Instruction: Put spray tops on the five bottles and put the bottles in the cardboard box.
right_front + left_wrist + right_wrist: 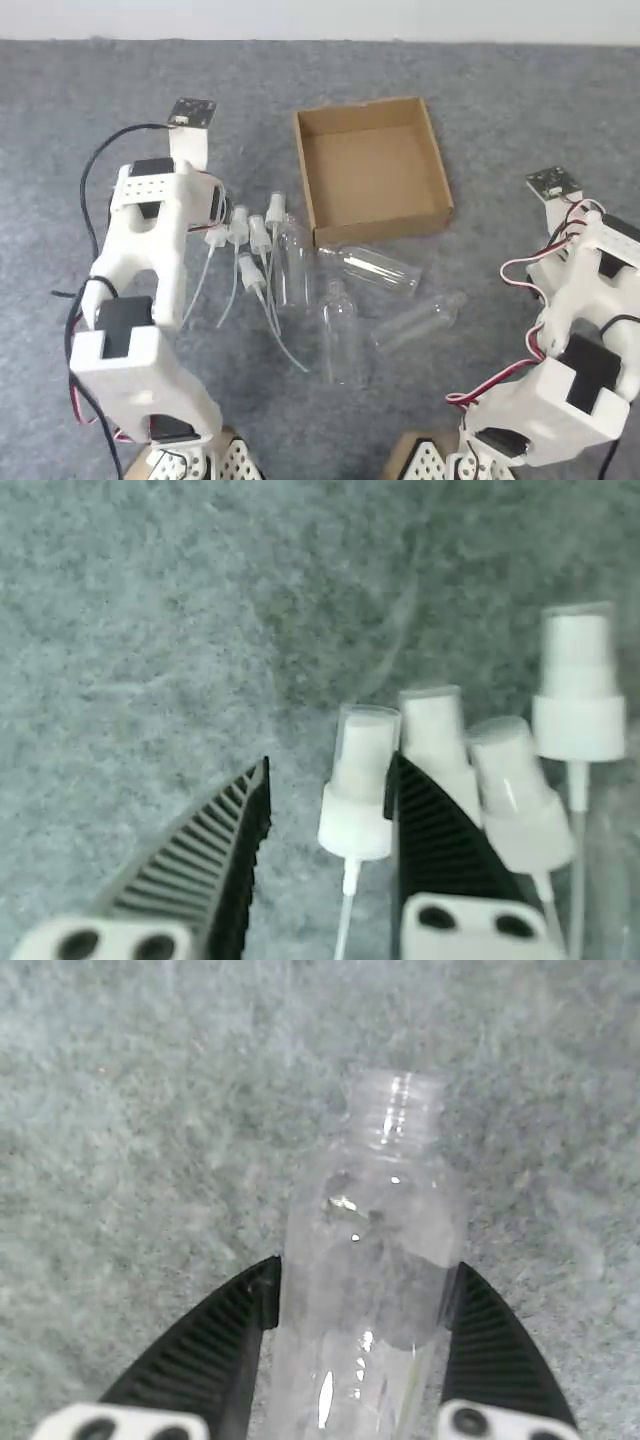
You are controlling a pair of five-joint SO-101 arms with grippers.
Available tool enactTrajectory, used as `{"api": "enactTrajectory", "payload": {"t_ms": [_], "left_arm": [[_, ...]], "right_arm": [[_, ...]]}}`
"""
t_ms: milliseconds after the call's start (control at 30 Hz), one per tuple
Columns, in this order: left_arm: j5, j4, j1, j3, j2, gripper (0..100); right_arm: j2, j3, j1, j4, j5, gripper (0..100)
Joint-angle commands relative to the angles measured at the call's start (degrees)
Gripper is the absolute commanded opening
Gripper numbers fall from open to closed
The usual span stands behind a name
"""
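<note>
Four clear plastic bottles lie on fuzzy grey carpet beside the square cardboard box, with five white thin-tubed spray tops nearby. The left gripper, spread wide, straddles one top ungripped; the right gripper is open around a fifth bottle

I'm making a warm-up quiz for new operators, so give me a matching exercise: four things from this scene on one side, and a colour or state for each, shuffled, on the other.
1. cardboard box
2. spray tops
3. left gripper
4. bottle in the right wrist view

A. clear, neck uncapped
B. open, one top between its fingers
C. brown, opening upward
D. white, lying in a cluster

Pairs: 1-C, 2-D, 3-B, 4-A.
</note>
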Motion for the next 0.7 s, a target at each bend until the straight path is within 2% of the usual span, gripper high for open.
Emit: {"api": "enactTrajectory", "payload": {"t_ms": [0, 167, 400, 533, 667], "left_arm": [[0.4, -1.3, 0.4, -2.8, 0.8, 17], [0.4, -2.8, 0.7, -4.7, 4.9, 16], [0.4, -0.4, 0.9, -9.3, 8.8, 1], [0.6, 5.8, 0.9, -11.6, 4.6, 1], [1.5, 10.6, 1.0, -10.4, -5.9, 1]], "right_arm": [[-0.4, -2.1, -0.7, 0.7, -0.3, 22.3], [-0.4, -2.1, -0.7, 0.3, -0.4, 22.1], [-0.5, -2.1, -0.3, 0.7, -0.4, 22.1], [-0.4, -2.1, -0.3, 0.7, -0.5, 22.0], [-0.4, -2.1, 0.0, 0.8, -0.5, 22.0]]}}
